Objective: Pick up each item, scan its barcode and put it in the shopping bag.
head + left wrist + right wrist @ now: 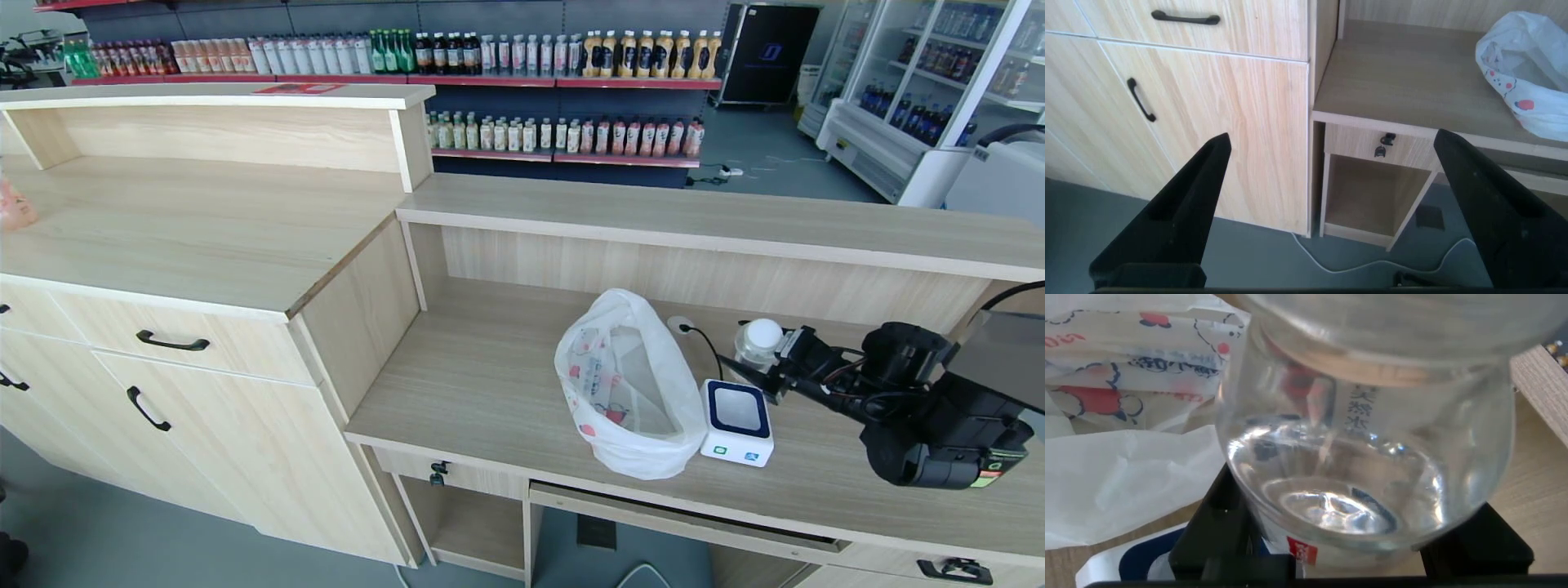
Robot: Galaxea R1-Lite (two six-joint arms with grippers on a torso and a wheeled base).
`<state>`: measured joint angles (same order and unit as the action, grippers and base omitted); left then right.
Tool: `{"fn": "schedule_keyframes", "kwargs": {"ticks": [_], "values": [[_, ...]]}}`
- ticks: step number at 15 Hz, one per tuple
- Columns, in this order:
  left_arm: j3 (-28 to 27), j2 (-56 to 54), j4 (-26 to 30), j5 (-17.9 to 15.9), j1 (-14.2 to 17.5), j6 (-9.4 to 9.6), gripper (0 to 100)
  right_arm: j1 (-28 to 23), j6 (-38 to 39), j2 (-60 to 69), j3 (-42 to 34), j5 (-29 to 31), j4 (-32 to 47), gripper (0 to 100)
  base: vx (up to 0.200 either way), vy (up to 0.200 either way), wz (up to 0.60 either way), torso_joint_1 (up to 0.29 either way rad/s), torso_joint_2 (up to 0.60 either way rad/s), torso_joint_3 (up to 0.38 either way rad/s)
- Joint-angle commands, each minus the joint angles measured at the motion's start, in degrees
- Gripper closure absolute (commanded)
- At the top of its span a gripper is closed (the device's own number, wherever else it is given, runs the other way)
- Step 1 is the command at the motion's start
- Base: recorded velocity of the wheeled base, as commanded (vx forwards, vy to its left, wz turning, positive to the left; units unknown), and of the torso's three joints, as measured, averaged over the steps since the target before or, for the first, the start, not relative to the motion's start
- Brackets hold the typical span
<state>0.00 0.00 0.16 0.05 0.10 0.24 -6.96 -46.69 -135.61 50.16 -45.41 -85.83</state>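
Holding a clear bottle [758, 341] with a white cap: right gripper [775, 363] is clamped on it, dark fingers [1221, 527] on either side of the body, seen up close in the right wrist view [1372, 457]. The right arm comes in from the right edge of the desk [490, 384], forearm low and roughly level over the top, wrist pointing left toward the bag [629, 384]. The bottle appears in the head view just behind the far right corner of the scanner [736, 420], cap up; can't tell if it is touching the desk or lifted off it. The scanner lies flat, window up, touching the bag's right side, with a black cable [704, 341] running behind it. The bag is white plastic with red print, mouth open toward the front, slumped on the desk. In the right wrist view the bag [1135, 449] is right beside the bottle and a blue-white corner of the scanner [1135, 563] shows under it. Left gripper [1331, 204] is held high in front of the counter, off the desk, facing the cabinet doors [1208, 114] and the open cubby [1368, 196] under the desk; its fingers [1176, 212] are spread wide with nothing between them.
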Motion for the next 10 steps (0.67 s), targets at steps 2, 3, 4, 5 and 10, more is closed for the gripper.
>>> {"fn": "schedule_keyframes", "kwargs": {"ticks": [2,3,4,5,10], "values": [[0.00,0.09,0.02,0.04,-0.01,0.02,0,0.46,0.02,-1.41,1.25,-0.03,-0.04,100,0.000,0.000,0.00,0.000,0.00,0.000],[0.00,0.09,0.02,-0.05,-0.01,0.02,0,0.63,0.02,-1.85,1.16,-0.03,-0.04,100,0.000,0.000,0.00,0.000,0.00,0.000],[0.00,0.09,0.02,-0.05,-0.01,0.02,0,0.81,0.02,-2.03,1.16,-0.03,-0.04,100,0.000,0.000,0.00,0.000,0.00,0.000],[0.00,0.09,0.02,0.04,-0.01,0.02,0,0.90,0.02,-2.29,1.16,-0.03,-0.04,100,0.000,0.000,0.00,0.000,0.00,0.000],[0.00,0.09,0.02,-0.05,-0.01,0.02,0,0.98,2.66,-3.43,2.39,-0.03,-2.32,100,0.000,0.000,0.00,0.000,0.00,0.000]]}}
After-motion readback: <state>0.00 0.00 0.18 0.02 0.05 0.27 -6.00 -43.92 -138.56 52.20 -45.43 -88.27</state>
